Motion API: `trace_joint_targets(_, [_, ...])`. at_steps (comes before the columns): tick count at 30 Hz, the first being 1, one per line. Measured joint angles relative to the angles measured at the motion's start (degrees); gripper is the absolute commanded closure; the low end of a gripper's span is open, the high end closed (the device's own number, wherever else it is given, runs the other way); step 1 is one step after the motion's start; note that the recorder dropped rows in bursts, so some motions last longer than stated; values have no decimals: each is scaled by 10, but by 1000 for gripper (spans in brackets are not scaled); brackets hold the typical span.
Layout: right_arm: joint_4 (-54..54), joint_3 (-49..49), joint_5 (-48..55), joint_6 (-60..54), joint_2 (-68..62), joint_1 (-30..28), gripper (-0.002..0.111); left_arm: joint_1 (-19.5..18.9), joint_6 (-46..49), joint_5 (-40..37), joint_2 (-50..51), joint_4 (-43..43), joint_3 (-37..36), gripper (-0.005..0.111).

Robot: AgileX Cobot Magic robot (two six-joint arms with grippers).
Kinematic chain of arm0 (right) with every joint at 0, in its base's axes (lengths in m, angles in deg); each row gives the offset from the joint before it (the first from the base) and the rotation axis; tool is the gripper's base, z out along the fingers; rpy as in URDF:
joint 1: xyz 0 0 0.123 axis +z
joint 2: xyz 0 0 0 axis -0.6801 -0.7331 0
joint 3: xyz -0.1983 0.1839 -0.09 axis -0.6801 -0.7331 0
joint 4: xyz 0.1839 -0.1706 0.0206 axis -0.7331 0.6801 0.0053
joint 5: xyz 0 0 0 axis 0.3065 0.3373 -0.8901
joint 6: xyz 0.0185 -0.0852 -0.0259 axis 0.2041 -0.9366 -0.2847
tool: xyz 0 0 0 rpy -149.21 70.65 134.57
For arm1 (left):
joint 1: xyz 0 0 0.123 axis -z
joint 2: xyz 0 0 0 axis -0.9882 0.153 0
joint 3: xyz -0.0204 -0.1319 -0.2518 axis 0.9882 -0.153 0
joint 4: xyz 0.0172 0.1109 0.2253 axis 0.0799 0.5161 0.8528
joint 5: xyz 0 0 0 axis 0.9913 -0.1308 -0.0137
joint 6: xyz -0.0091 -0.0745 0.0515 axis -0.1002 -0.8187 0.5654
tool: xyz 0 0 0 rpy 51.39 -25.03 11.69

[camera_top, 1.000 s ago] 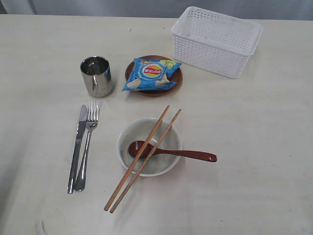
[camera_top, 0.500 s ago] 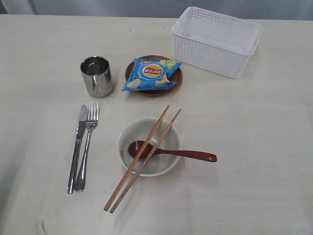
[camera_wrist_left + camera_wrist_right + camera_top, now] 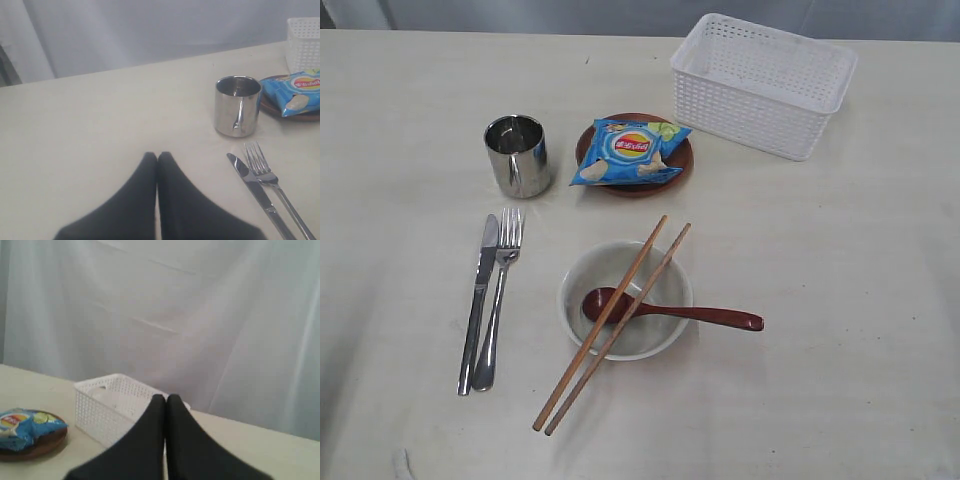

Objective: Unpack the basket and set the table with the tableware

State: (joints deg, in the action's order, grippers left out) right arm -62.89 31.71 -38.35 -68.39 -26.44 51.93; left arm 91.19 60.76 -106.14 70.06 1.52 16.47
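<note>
Tableware spread over the counter [image 3: 840, 300], basket [image 3: 740, 120] at its far right corner

The left fingers [image 3: 145, 180] and right fingers [image 3: 152, 425] are both pressed together, holding nothing. The cup [image 3: 517, 155] stands upright beside the plate [image 3: 682, 168], which carries a chip bag [image 3: 628, 150]. The knife [image 3: 478, 300] and fork [image 3: 497, 300] lie side by side at the left. Two chopsticks [image 3: 600, 323] lie slanted across the bowl [image 3: 570, 290], over the spoon [image 3: 700, 315] whose handle sticks out to the right

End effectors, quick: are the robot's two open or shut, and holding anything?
Left end effector: closed, holding nothing.
Right end effector: closed, holding nothing.
</note>
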Motion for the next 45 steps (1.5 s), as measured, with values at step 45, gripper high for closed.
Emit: trace_joint_targets(45, [0, -1, 176, 85, 0, 0, 109, 0, 0, 0, 0, 0, 0, 107])
